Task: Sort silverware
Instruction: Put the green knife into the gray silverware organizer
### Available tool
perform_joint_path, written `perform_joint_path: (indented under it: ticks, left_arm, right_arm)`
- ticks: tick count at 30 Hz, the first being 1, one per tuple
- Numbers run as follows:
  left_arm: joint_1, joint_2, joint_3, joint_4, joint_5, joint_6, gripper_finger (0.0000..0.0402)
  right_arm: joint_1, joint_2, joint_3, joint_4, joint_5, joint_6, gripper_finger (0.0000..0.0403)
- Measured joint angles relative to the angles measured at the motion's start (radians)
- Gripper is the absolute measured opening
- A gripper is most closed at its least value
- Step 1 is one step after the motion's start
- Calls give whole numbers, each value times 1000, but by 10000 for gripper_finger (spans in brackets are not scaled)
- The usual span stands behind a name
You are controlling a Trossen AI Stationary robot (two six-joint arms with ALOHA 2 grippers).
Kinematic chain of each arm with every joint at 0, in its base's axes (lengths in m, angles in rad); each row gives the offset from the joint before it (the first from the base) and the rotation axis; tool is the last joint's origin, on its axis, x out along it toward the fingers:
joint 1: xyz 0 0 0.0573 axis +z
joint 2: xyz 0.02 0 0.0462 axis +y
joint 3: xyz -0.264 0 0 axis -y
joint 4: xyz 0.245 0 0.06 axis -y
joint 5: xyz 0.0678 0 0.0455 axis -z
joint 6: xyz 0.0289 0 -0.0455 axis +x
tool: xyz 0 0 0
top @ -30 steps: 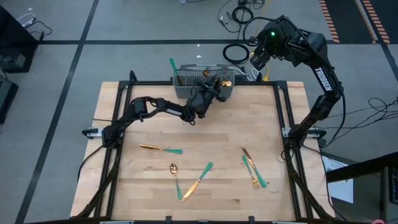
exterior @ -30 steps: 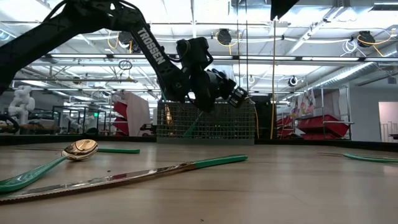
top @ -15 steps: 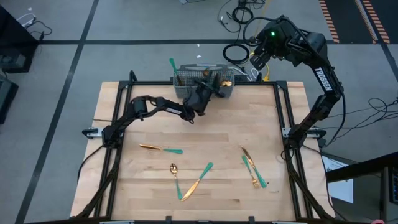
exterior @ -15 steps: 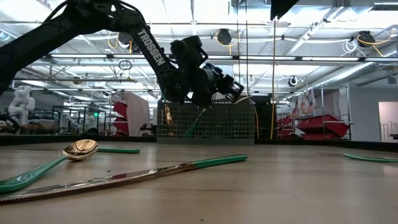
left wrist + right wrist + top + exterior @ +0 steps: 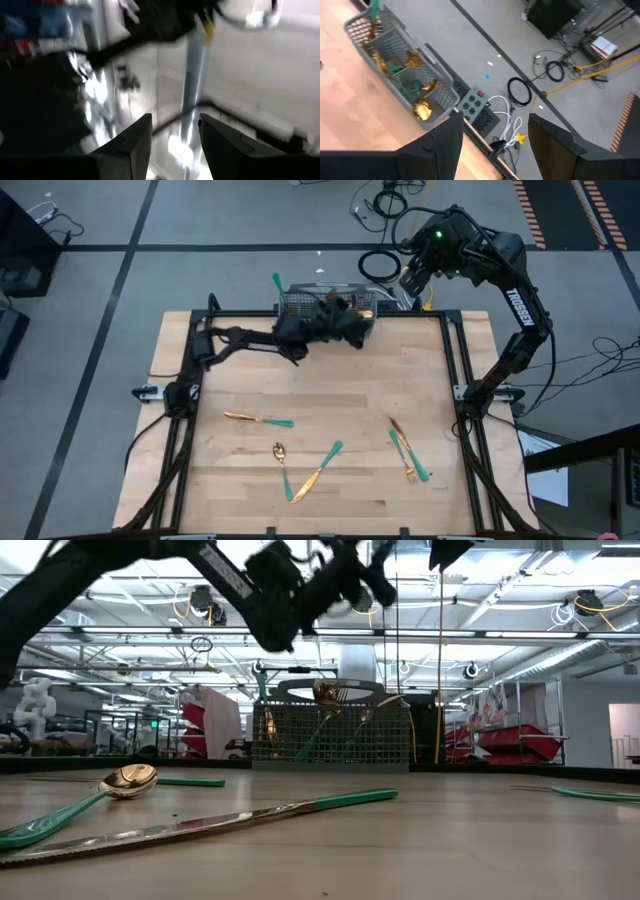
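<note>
The wooden surface (image 5: 350,385) carried loose silverware (image 5: 318,470) along its near half. At its far edge stood the mesh basket (image 5: 300,305), more pieces inside, the left gripper (image 5: 352,330) above it, jaws released; the right gripper (image 5: 412,277) hung off-surface, jaws released.

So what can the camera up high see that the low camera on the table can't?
Only the high view shows the whole table and the fork and its neighbour near the right edge. Only the low view shows the room behind, with ceiling lights and red racks. Both show the grey mesh basket with cutlery in it, the left gripper above it, the spoon and the knife lying on the wood.
</note>
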Motion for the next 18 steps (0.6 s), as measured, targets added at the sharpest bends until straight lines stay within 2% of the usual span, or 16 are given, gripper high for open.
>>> perform_joint_path:
  ticks: [4, 7, 10, 14, 18]
  left_arm:
    - [22, -104, 0, -13, 293, 17, 167]
    - [23, -186, 0, -52, 583, 11, 167]
    - [3, -269, 0, -127, 810, 6, 167]
    - [-19, -364, -4, -224, 815, 0, 167]
    - [-5, -461, -4, -287, 713, -16, 166]
  right_arm:
    - [0, 0, 0, 0, -23, 0, 210]
    - [0, 0, 0, -2, -26, 1, 210]
    - [0, 0, 0, -9, -84, 36, 210]
    - [12, -1, -27, -9, -181, 92, 210]
    - [43, 0, -91, -14, -208, 152, 210]
